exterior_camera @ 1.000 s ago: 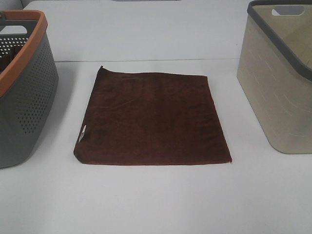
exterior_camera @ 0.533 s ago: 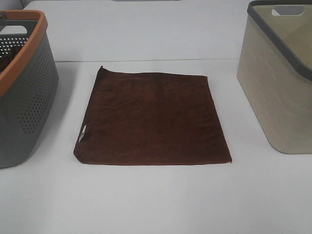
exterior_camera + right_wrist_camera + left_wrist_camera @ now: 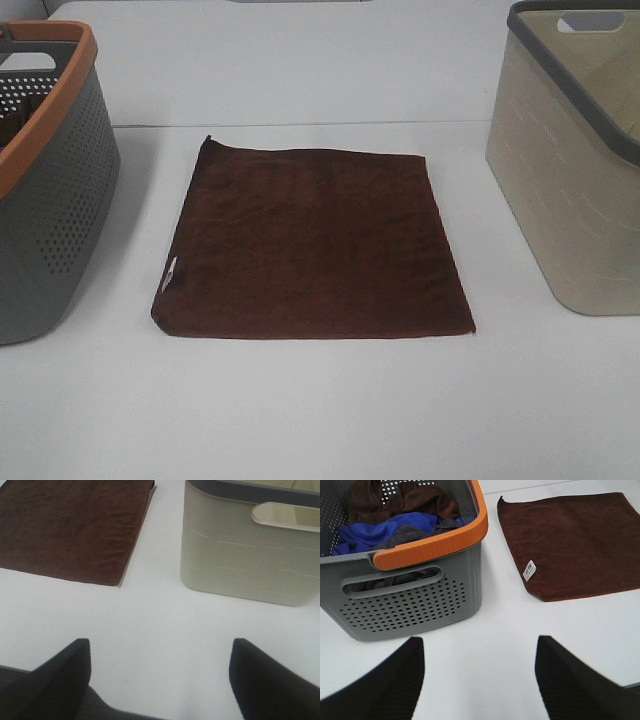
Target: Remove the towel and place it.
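The dark brown towel [image 3: 315,243] lies flat on the white table between the two baskets, its small white tag [image 3: 170,272] on the left edge. It also shows in the left wrist view [image 3: 575,542] and the right wrist view [image 3: 70,527]. My left gripper [image 3: 480,680] is open and empty, well above the table in front of the grey basket, apart from the towel. My right gripper [image 3: 160,680] is open and empty, over the table's front edge, near the beige basket. Neither gripper shows in the high view.
A grey perforated basket with an orange rim [image 3: 45,180] stands at the left; the left wrist view [image 3: 430,545] shows blue, grey and brown cloths in it. A beige basket with a dark grey rim [image 3: 575,170] stands at the right, seen too in the right wrist view [image 3: 250,555].
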You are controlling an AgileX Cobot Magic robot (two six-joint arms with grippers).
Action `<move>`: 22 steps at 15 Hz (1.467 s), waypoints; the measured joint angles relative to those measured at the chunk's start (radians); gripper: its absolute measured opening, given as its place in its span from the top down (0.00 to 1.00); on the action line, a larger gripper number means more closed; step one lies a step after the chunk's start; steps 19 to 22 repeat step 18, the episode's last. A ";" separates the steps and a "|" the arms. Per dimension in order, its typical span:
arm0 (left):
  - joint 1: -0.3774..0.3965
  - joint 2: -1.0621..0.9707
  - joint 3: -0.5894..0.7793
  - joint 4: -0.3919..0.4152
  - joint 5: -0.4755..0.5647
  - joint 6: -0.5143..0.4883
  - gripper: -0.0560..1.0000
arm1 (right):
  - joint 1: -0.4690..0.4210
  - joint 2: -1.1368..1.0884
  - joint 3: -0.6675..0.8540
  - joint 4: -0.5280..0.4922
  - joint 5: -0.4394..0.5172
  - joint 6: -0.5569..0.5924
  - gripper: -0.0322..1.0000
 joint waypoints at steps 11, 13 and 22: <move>0.002 -0.002 0.000 0.000 0.000 0.000 0.36 | -0.004 -0.103 0.000 0.001 0.000 0.000 0.26; 0.002 -0.002 0.000 0.000 0.000 0.000 0.36 | -0.004 -0.103 0.000 0.001 0.000 0.000 0.26; 0.002 -0.003 0.000 0.000 0.000 0.000 0.36 | -0.004 -0.103 0.000 0.001 0.000 0.000 0.26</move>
